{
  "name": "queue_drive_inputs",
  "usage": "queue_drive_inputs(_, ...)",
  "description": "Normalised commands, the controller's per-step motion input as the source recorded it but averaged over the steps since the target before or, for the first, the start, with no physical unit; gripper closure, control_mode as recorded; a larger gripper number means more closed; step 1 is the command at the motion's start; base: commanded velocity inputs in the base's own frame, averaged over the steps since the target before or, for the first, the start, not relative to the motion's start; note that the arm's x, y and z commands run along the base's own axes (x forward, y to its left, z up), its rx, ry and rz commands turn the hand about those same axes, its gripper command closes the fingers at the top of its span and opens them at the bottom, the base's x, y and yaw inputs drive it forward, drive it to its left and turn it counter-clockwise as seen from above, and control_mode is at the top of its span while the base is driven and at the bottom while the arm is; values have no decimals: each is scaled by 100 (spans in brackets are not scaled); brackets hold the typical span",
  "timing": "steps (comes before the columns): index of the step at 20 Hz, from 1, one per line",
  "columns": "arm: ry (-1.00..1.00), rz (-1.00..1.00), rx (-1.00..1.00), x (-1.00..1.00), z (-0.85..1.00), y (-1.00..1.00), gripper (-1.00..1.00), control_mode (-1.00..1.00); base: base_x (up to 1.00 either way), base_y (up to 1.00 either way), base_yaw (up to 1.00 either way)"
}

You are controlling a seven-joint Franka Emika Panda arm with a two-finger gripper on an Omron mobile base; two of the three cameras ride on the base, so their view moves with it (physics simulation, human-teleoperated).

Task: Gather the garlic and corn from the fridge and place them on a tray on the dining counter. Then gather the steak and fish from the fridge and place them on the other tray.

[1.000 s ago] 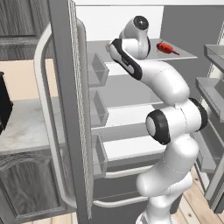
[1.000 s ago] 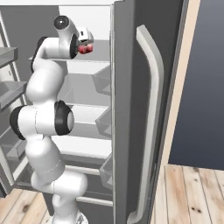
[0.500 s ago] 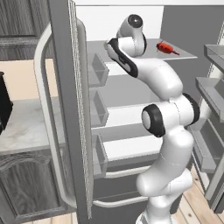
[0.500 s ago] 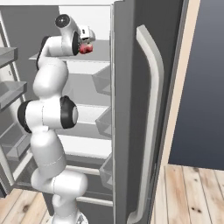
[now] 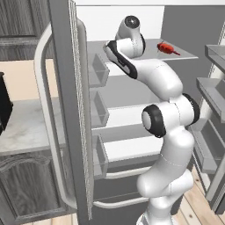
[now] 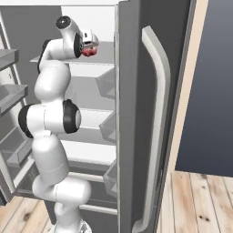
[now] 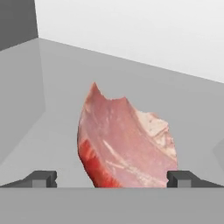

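Note:
The fridge (image 5: 66,110) stands with both doors open. On its top shelf (image 5: 184,55) lies the steak (image 5: 167,47), a small red flat piece. My arm reaches up to that shelf. My gripper (image 6: 91,45) is right at the steak (image 6: 90,52). In the hand view the steak (image 7: 127,144) fills the middle, close up. My gripper (image 7: 113,178) is open there, with one fingertip (image 7: 43,177) on each side of the meat and no contact visible. The garlic, corn, fish, trays and dining counter are out of view.
Door bins (image 5: 99,70) line the left door and more bins (image 6: 109,82) the right door (image 6: 141,113). Bare shelves sit below the top one. A pale drawer handle (image 5: 127,173) runs low across the fridge. A stone wall counter (image 5: 26,127) lies to the left.
The arm's elbow has shifted a little while the hand stays at the top shelf by the steak. The jaws have stayed open.

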Motion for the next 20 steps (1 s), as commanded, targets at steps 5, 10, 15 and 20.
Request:
queue_drive_inputs(5,0,0,0,1,-12,0,-100,-100,0,0,0)
queue_drive_inputs(10,0,0,0,8,-12,-2,-100,-100,0,0,0)
queue_drive_inputs(15,0,0,0,29,-16,0,-100,-100,0,0,0)
queue_drive_inputs(20,0,-1,0,44,-16,0,-100,-100,0,0,0)
